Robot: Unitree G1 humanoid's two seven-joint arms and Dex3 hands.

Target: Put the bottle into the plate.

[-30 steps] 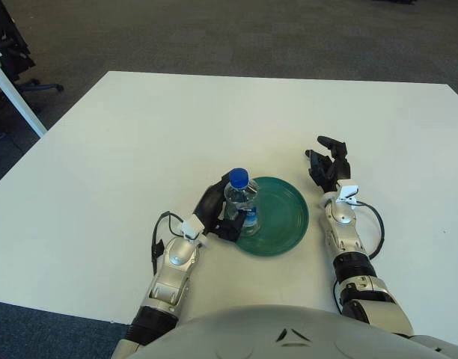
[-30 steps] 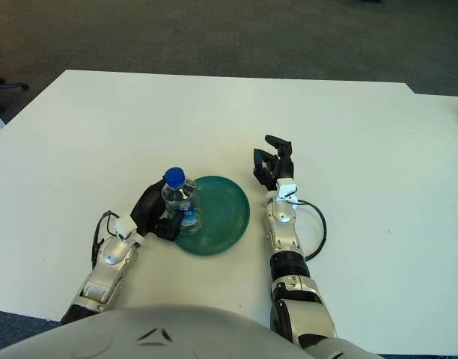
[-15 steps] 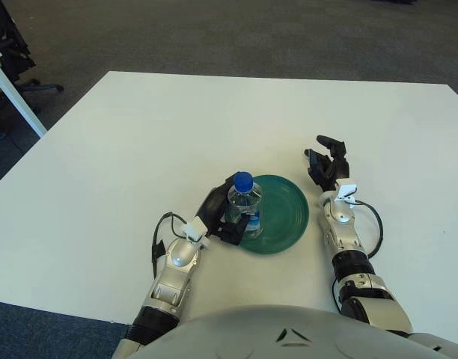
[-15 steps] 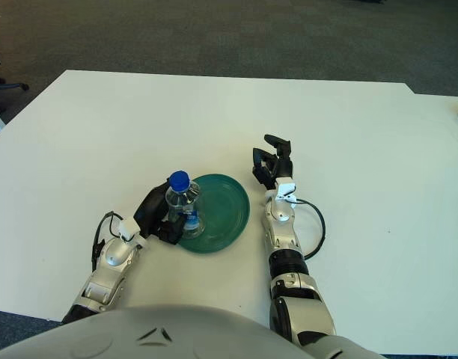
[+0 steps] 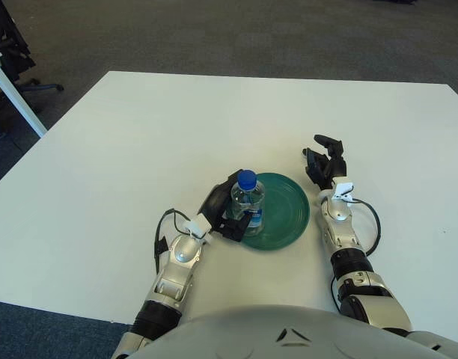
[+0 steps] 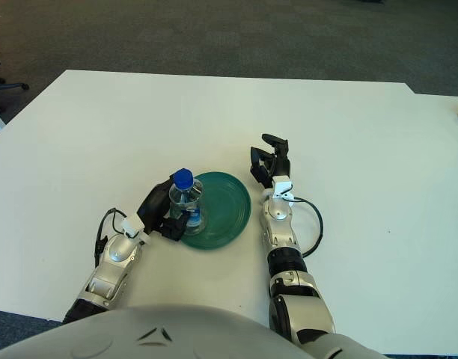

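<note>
A clear plastic bottle [image 5: 248, 203] with a blue cap stands upright over the left part of a green plate [image 5: 281, 213] near the table's front edge. My left hand [image 5: 223, 213] is wrapped around the bottle's lower body from the left, its dark fingers curled on it. Whether the bottle's base touches the plate is hidden by the hand. My right hand [image 5: 324, 165] shows just right of the plate's far rim, fingers spread and holding nothing.
The white table [image 5: 176, 127] stretches far and to both sides around the plate. A cable loops beside each wrist. Dark carpet lies beyond the table, with a white desk leg and a chair base [image 5: 19, 82] at far left.
My left hand has carried the bottle a little to the right, further over the plate's left part. The right hand has barely moved.
</note>
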